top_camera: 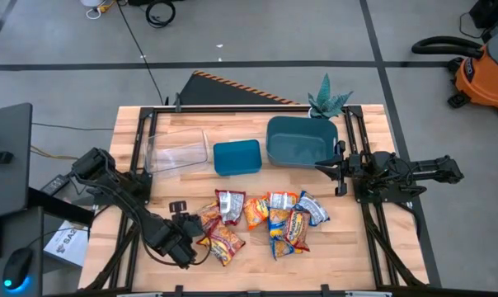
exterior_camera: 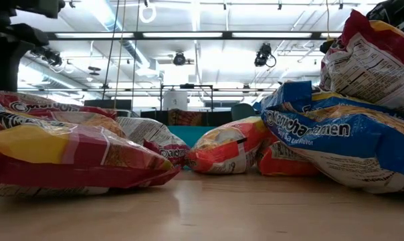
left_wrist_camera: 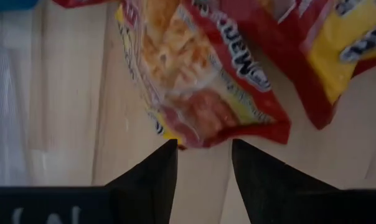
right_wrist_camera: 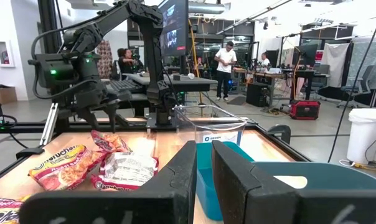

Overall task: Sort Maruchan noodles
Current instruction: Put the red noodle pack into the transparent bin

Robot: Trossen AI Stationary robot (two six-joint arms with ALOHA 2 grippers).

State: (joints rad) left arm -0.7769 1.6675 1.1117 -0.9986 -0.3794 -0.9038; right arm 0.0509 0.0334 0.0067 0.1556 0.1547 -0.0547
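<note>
- The left gripper [left_wrist_camera: 203, 165] is spread, nothing between its fingers [left_wrist_camera: 154, 171]; the tips sit just short of the near edge of a red packet [left_wrist_camera: 200, 81] lying flat on the table [left_wrist_camera: 70, 93].
- The right gripper [right_wrist_camera: 203, 165] waits at the table's right edge beside the big teal bin [top_camera: 301, 140]; its fingers stand a narrow gap apart and hold nothing.
- Risk: the tips are level with the packet's edge, not around it. A close here would likely pinch only the thin crimped seal, or air, and the slick film could slide out.
- Risk: pushing forward could shove the packet into its neighbours rather than get under it, since it lies flat.
- Risk: an orange-yellow packet [left_wrist_camera: 337, 50] lies just beside the red one; a wide grab may catch both and spoil the sort.
- The noodles [top_camera: 261, 219] lie in a loose heap at the table's front centre, some overlapping, well apart from the bins.
- They are flat, crinkly, glossy packets in red, orange-yellow and blue-silver.
- Behind them sit a clear box [top_camera: 176, 151], a small teal bin [top_camera: 237, 157] and the big teal bin; I see no packet in any of them.
</note>
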